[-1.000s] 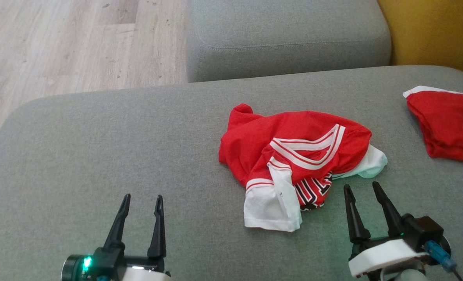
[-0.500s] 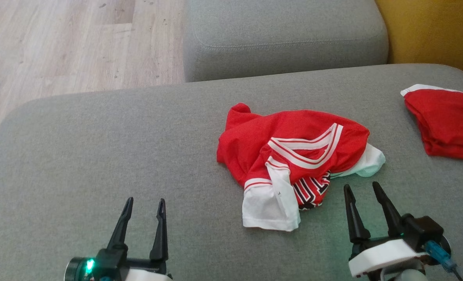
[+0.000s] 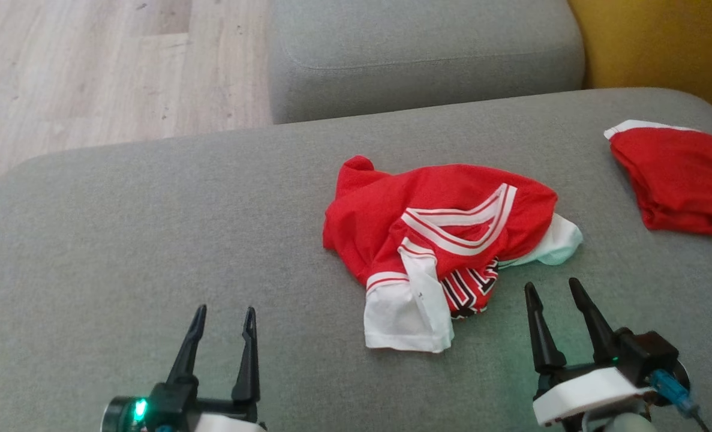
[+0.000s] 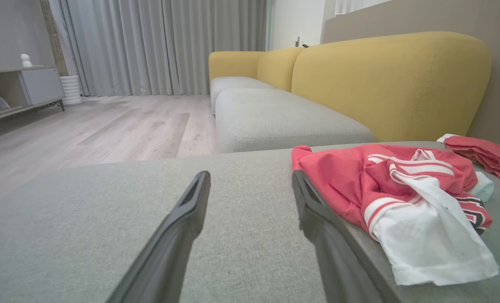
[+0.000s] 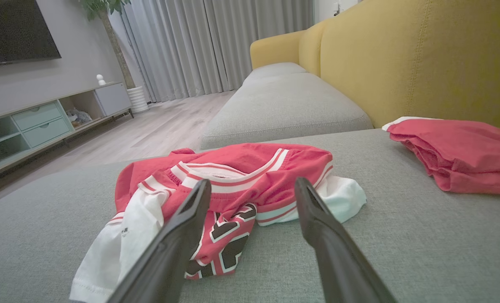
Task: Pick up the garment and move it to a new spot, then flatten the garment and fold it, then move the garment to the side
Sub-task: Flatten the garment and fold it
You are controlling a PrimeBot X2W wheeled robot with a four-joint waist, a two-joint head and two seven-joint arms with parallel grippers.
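Note:
The garment (image 3: 433,234) lies crumpled on the grey sofa cushion (image 3: 152,240), red mesh with white panels, striped trim and black lettering. My left gripper (image 3: 224,312) is open above the cushion, well left of the garment, nothing between its fingers. My right gripper (image 3: 552,287) is open just off the garment's near right edge, apart from the cloth. The left wrist view has the garment (image 4: 401,189) to the right of my open left gripper (image 4: 250,179). Seen from the right wrist, the garment (image 5: 233,181) lies straight beyond my open right gripper (image 5: 252,185).
A plainer folded red garment (image 3: 679,174) with a white edge lies at the cushion's far right. Another grey seat cushion (image 3: 421,54) and the yellow backrest (image 3: 661,42) stand behind. Wood floor (image 3: 92,72) lies beyond the cushion's left edge.
The whole picture has shifted a little left and up, so the camera moved. Both grippers stay open, and the garment lies as before.

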